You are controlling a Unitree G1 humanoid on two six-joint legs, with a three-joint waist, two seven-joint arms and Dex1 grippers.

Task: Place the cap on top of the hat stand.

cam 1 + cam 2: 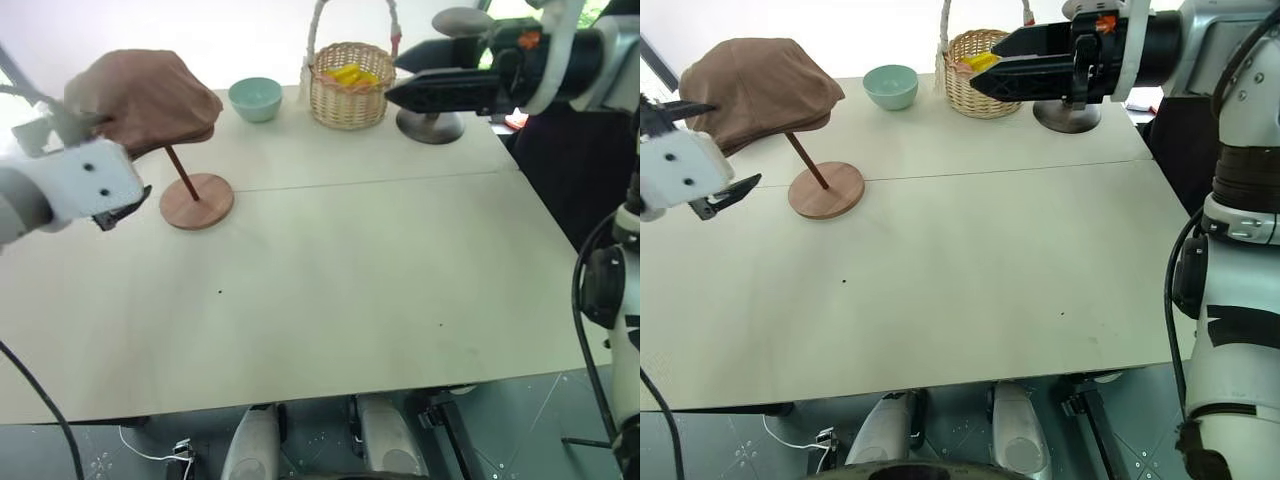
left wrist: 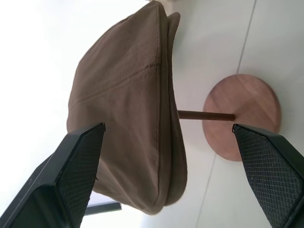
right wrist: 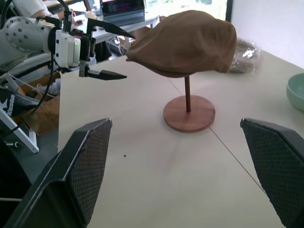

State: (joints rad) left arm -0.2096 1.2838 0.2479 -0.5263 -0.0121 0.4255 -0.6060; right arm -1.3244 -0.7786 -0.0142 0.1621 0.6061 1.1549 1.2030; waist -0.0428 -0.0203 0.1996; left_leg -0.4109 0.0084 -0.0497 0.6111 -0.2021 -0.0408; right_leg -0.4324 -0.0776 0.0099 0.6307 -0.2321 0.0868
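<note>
My jaws stand spread on both arms, gripping nothing. The cap (image 1: 758,88) sits draped on the hat stand (image 1: 826,190) at the bench's (image 1: 970,290) far left, just beside my left gripper (image 1: 702,155); my right gripper (image 1: 985,70) hangs well apart.

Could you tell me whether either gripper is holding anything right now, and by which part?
Nothing is held. The left gripper and right gripper are both open and empty; the soft brown fabric cap rests on the reddish-brown wooden hat stand.
</note>
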